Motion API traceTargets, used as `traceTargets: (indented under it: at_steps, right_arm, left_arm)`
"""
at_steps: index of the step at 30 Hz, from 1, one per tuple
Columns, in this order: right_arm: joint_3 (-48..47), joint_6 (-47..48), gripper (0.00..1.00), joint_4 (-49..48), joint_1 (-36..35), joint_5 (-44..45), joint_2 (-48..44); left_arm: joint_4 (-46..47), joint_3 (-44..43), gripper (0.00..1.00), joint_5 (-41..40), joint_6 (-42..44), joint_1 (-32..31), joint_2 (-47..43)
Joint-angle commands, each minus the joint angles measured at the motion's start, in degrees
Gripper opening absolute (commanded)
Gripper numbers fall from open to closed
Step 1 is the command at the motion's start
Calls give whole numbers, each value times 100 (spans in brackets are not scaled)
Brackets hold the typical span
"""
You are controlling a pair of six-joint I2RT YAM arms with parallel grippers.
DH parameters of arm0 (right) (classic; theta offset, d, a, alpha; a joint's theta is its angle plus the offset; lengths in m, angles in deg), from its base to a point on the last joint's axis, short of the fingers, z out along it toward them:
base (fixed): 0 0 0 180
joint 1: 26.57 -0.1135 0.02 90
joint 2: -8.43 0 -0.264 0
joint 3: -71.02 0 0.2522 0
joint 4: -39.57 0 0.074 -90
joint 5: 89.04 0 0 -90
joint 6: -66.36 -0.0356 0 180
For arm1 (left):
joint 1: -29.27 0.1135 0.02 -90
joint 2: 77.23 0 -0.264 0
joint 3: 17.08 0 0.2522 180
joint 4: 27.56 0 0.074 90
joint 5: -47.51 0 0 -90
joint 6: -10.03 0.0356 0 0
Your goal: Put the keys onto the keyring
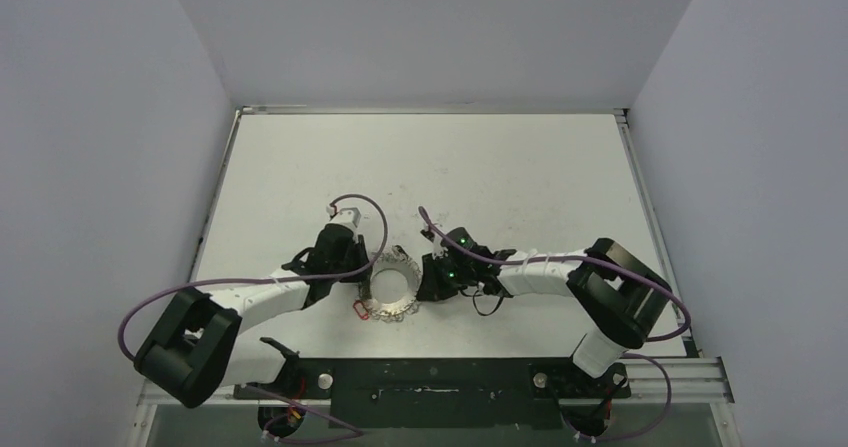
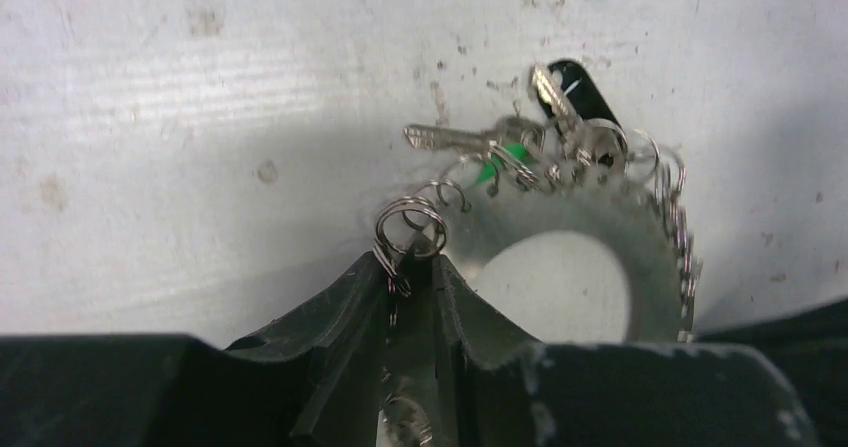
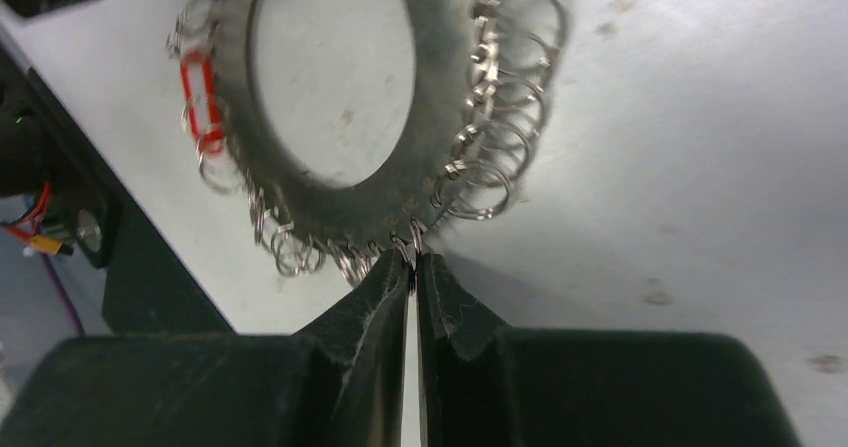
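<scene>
Table (image 2: 150, 117): key (image 2: 450, 139) on keyring (image 2: 560, 217) points left, L-wrist view.

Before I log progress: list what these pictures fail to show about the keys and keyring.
- Left wrist: which small ring on the keyring holds each key; blurred tangle.
- Left wrist: keyring's near rim, behind the left pincer.
- Right wrist: keyring's far side, cut by the top edge.
- Top external: keys too small.
</scene>
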Motion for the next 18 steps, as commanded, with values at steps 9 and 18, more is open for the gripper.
traceTargets:
  at_steps: [9,18]
  right_arm:
    - [41,-652,21,-782,-991,104,-490]
    - [180,1351,40,387,-120,608,-2154]
  left_arm:
    - [1021,-1583,24,1279,1521,279,2138]
    - [631,-1564,57,1294,2045,278,1297]
